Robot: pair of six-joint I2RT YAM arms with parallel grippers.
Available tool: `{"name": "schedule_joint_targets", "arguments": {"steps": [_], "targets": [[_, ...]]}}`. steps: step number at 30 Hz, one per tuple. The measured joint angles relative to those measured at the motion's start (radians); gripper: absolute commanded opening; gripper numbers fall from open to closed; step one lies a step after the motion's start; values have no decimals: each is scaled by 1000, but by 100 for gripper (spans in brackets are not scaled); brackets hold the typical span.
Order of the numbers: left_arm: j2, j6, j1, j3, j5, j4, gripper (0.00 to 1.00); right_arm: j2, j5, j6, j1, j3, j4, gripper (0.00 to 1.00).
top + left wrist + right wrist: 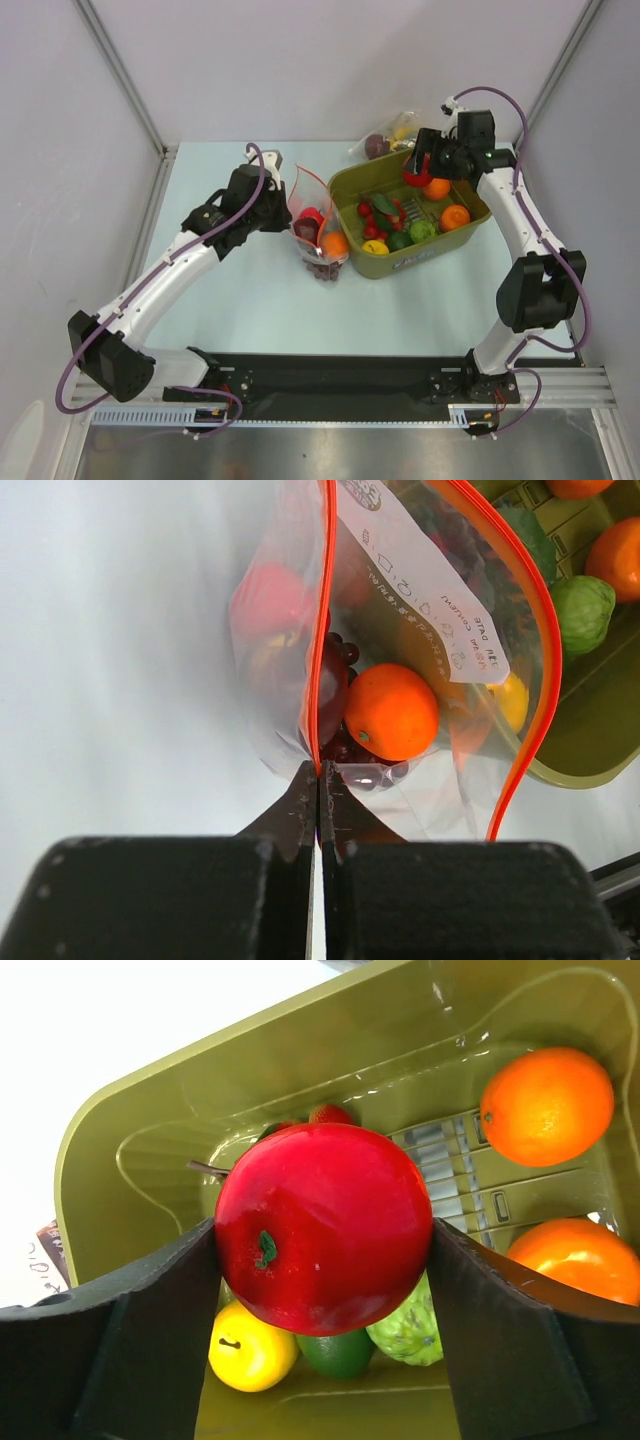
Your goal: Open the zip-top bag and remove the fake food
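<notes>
The zip-top bag (316,228) stands on the table with its red-orange strip spread open. My left gripper (283,214) is shut on the edge of its mouth; in the left wrist view the gripper (319,773) pinches the bag (300,630) at the strip. Inside the bag lie an orange fruit (391,711), a dark grape bunch (335,675) and a red shape (268,600) blurred by the plastic. My right gripper (421,168) is open around a red apple (417,179) above the olive bin. In the right wrist view the apple (323,1227) sits between the fingers.
The olive bin (432,256) stands right of the bag and holds oranges (546,1106), a lemon (250,1350), a lime (338,1352), a bumpy green fruit (412,1328) and small round red fruits (380,215). A second clear bag (392,133) with fruit lies behind the bin.
</notes>
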Motion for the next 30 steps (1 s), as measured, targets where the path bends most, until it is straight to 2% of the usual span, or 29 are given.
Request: {"name": "schedule_joint_targets", "arguments": {"steps": [17,30], "targets": [[0,0,0,0,-16,0,0,15,1,-28,-5,0,-49,93],[-5,0,0,0,-20,-1,0,14,-53,-37,5,9,-55,93]]}}
